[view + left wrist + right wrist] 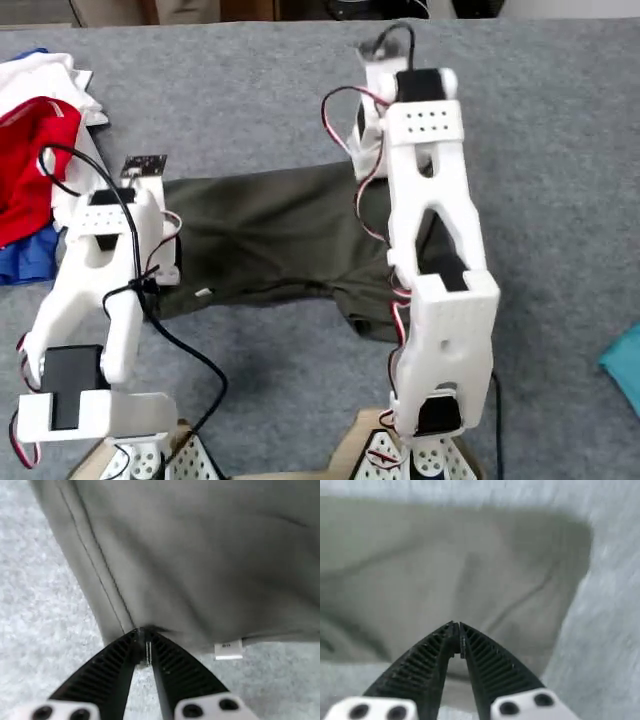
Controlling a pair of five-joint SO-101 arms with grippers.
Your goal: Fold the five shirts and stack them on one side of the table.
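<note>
Olive shirt (270,240) spread mid-table, left gripper (145,642) pinching its 9 o'clock hem, right gripper (456,630) closed tight over its 1 o'clock edge, spare shirts (35,170) piled at 10 o'clock

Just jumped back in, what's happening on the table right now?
Both arms are on the olive shirt spread out in the middle. The left gripper is shut on its hem; the right gripper is shut at the shirt's far edge, grip on cloth unclear. A pile of red, white and blue shirts waits at the far left of the table.
</note>
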